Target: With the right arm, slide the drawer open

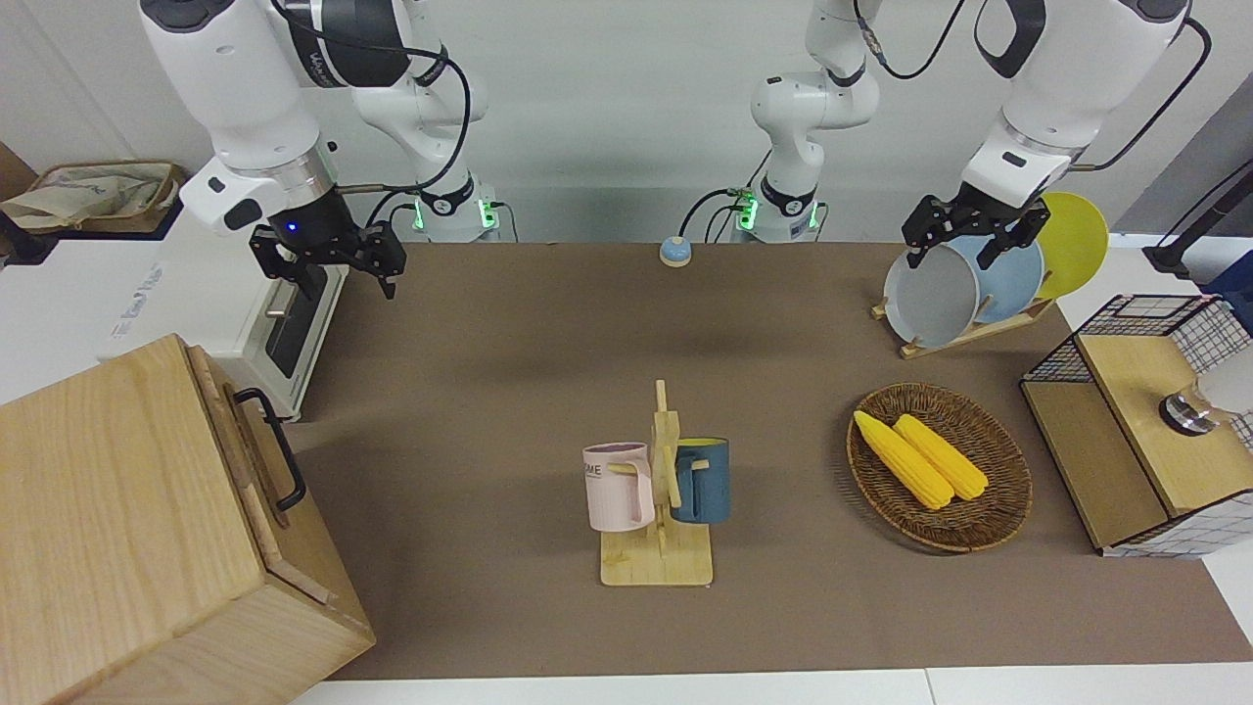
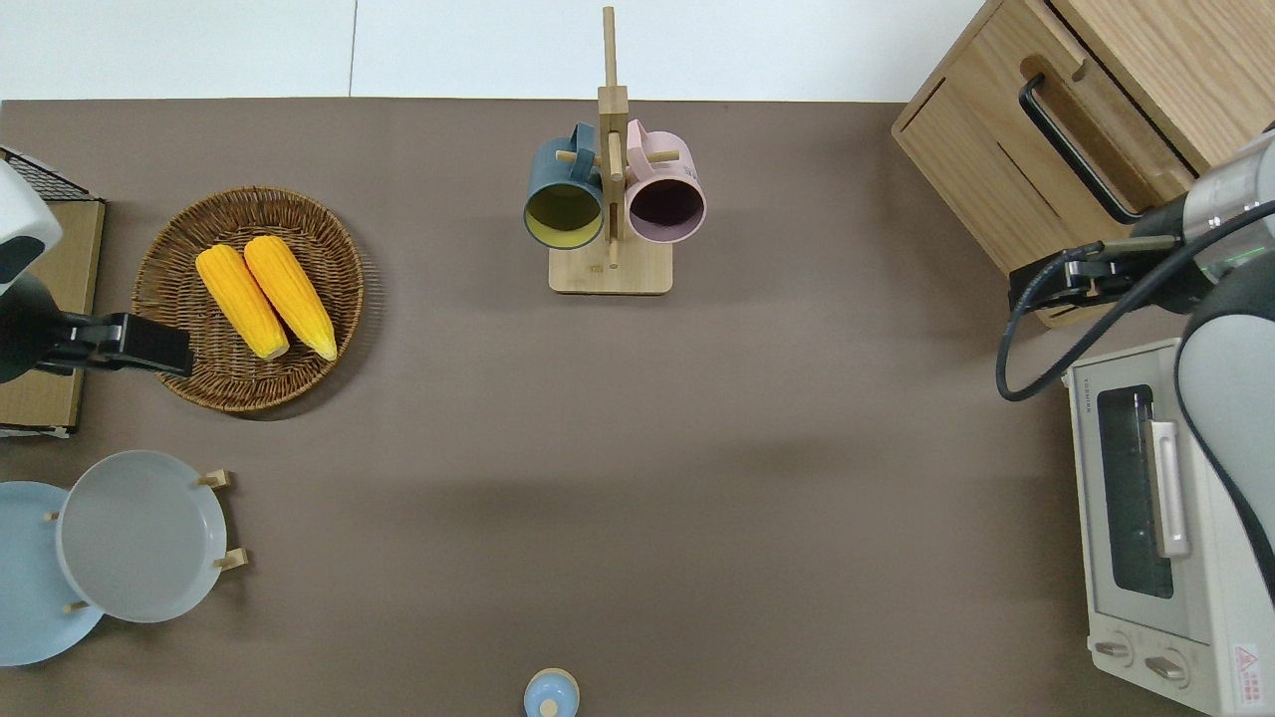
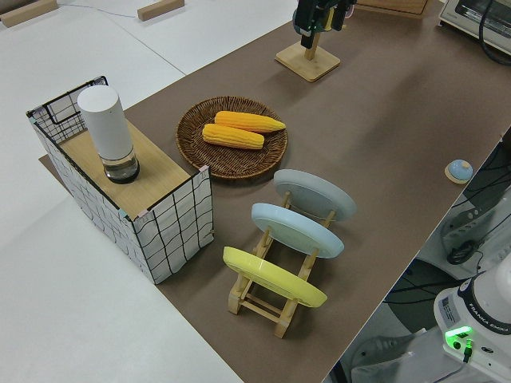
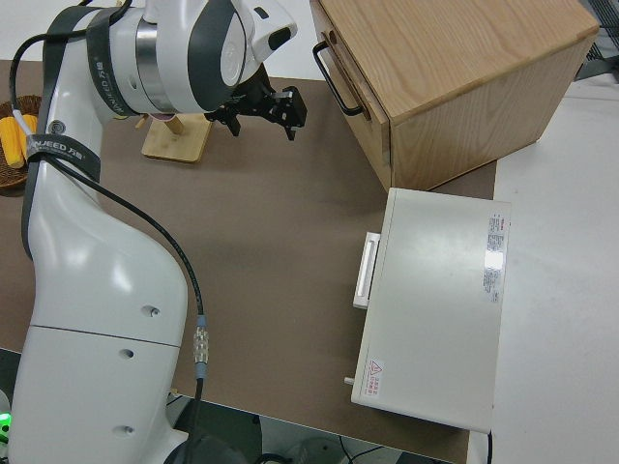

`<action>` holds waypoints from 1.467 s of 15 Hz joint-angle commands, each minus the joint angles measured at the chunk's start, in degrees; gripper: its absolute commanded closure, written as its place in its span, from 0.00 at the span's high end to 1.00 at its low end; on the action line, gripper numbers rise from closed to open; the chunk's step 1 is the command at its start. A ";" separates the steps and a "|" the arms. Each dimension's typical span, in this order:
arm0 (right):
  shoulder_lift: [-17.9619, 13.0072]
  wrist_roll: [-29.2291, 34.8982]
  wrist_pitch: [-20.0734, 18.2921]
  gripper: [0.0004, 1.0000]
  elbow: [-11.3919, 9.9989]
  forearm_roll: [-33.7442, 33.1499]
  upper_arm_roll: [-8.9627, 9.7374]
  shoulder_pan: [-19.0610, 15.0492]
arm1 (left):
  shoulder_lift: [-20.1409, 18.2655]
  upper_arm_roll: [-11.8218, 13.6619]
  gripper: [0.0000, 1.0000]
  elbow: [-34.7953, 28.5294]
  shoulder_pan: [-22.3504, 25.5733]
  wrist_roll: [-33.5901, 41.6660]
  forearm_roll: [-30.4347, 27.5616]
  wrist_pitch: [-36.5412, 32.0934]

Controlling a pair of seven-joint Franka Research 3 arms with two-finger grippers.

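Hovering with jaws spread, right gripper [image 1: 338, 269] near closed drawer [image 2: 1031, 159], pink mug [image 1: 619, 486] lettering partly hidden, left arm parked.

a wicker basket [image 1: 1008, 490] holds two corn cobs [image 1: 920, 457] side by side. a wooden mug stand [image 1: 658, 548] carries two mugs — pink [image 1: 619, 486] and blue [image 1: 701, 480]. three plates [image 3: 291, 229] stand in a rack.
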 commanded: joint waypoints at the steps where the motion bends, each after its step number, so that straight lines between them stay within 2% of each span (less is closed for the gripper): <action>1: 0.73 -0.95 -0.92 0.99 1.22 0.62 0.25 -0.87 | -0.25 0.02 0.99 0.49 -0.39 -0.60 1.02 -1.03; 9: 0.73 -1.39 -0.84 0.99 1.31 -1.91 0.07 -0.35 | -0.25 0.02 0.99 0.49 -0.39 -0.60 1.02 -1.03; 12: 0.65 -0.87 -0.84 0.99 1.39 -7.18 0.68 0.80 | -0.25 0.02 0.99 0.49 -0.39 -0.60 1.02 -1.03; 16: 0.47 1.06 -0.22 0.99 1.48 -7.20 1.21 0.89 | -0.25 0.02 0.99 0.49 -0.39 -0.60 1.02 -1.03; 20: 0.47 4.49 -0.22 0.99 1.92 -8.16 1.74 3.35 | -0.25 0.02 0.99 0.49 -0.39 -0.60 1.02 -1.03; 22: 0.47 4.50 -0.13 0.98 1.84 -11.40 1.74 5.10 | -0.25 0.02 0.99 0.49 -0.39 -0.60 1.02 -1.03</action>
